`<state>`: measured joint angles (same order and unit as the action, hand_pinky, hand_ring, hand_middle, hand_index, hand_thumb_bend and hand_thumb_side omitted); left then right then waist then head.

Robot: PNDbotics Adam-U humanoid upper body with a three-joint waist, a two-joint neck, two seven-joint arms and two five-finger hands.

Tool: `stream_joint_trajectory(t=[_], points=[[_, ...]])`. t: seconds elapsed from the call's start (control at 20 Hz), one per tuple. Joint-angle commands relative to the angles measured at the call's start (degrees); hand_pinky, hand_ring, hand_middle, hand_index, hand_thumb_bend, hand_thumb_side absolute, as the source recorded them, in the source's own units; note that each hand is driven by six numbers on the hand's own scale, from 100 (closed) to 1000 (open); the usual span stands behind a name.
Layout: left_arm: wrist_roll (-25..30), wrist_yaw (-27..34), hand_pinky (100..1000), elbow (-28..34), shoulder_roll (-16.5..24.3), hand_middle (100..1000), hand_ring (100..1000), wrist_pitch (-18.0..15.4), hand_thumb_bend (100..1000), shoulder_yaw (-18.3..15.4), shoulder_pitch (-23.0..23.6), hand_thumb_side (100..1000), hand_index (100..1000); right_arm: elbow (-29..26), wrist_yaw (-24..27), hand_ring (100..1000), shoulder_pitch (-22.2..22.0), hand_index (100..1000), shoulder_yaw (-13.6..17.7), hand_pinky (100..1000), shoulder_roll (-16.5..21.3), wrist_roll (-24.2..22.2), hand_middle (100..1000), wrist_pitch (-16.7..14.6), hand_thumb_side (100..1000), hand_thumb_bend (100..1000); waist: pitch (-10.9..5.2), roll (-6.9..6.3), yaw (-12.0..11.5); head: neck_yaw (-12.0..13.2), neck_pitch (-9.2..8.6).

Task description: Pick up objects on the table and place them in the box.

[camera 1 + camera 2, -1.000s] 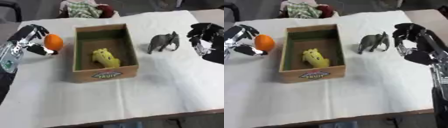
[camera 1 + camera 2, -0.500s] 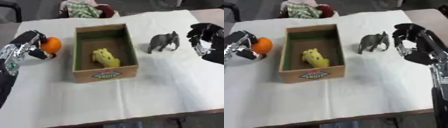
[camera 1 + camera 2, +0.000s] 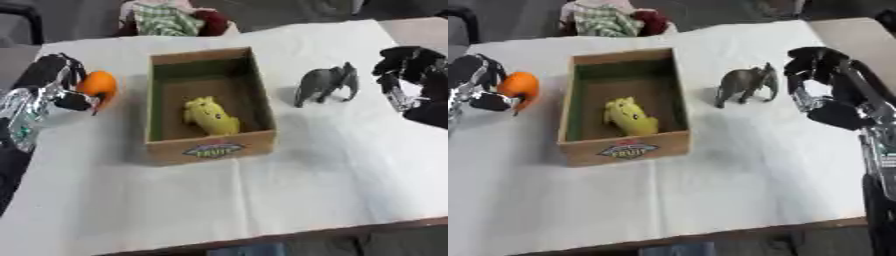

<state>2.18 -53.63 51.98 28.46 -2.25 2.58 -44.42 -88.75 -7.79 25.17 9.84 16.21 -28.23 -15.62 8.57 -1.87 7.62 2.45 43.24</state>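
The left hand [image 3: 54, 85] is curled around an orange ball [image 3: 98, 85] just left of the box [image 3: 210, 149] on the white surface [image 3: 262, 200]. The right hand [image 3: 820, 80] hovers beside the gray elephant [image 3: 745, 83], fingers bent, grasping nothing. A yellow toy [image 3: 210, 116] lies inside the box.

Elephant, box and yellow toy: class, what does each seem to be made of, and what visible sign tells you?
Elephant: probably moulded plastic or rubber, matt grey, standing stiffly on its legs.
Box: looks like cardboard, plain brown walls with a printed label on the front.
Yellow toy: likely soft plastic or rubber, even smooth yellow; material uncertain.
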Motion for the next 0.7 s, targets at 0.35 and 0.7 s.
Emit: stream_joint_trajectory(t=[0.35,0.7], points=[[-7.6,8.2,529,13.9,0.9,228,290,-2.4,126,1.1,-1.8,161,384,-1.0,0.3,706,0.7,814,0.2,658,0.8,0.1,638,0.0,270,100,-1.06,0.00,-0.1,-0.1,-0.31],[-2.7,14.9,540,21.3,1.0,223,290,-2.4,113,6.4,-1.1,178,380,-1.1,0.4,706,0.8,815,0.0,658,0.6,-0.2,639,0.1,271,100,-1.10,-0.06,0.0,0.0,-0.48]])
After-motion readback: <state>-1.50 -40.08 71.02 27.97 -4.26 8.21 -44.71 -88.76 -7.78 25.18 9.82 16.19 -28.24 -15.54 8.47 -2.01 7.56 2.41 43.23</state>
